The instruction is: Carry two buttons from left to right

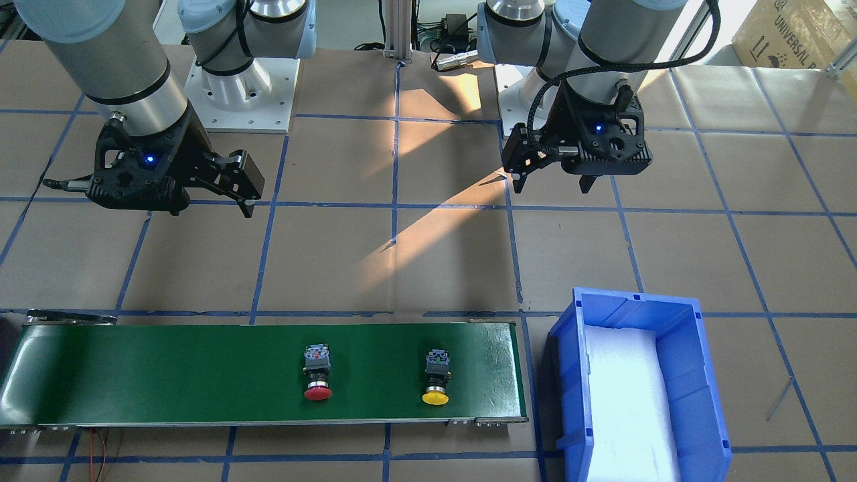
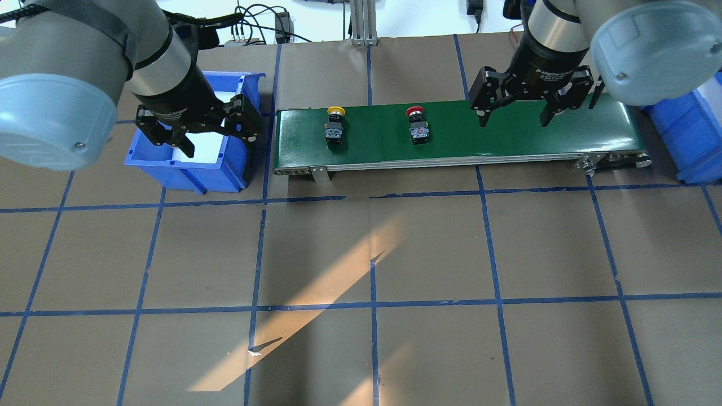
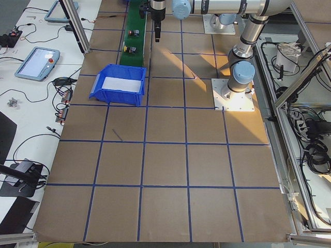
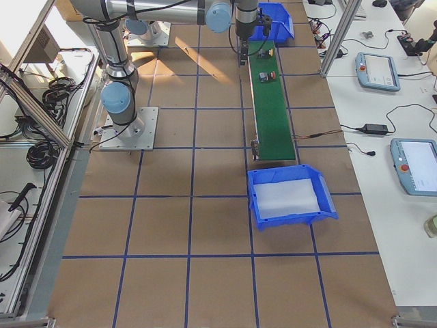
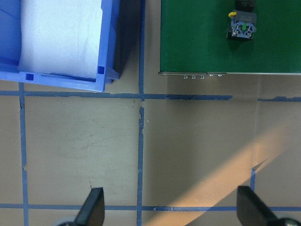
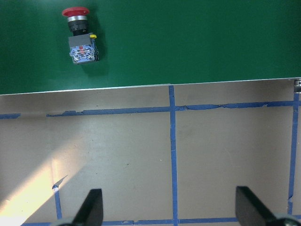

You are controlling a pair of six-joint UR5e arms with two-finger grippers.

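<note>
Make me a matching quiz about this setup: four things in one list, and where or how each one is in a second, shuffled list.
Things:
1. red button
2. yellow button
3. blue bin
4. left claw

Places or states:
A. open, holding nothing
B. on the green belt, near its end
C. beside the belt's end, white padding inside
D. on the green belt, nearer its middle

Pairs: 1-D, 2-B, 3-C, 4-A
</note>
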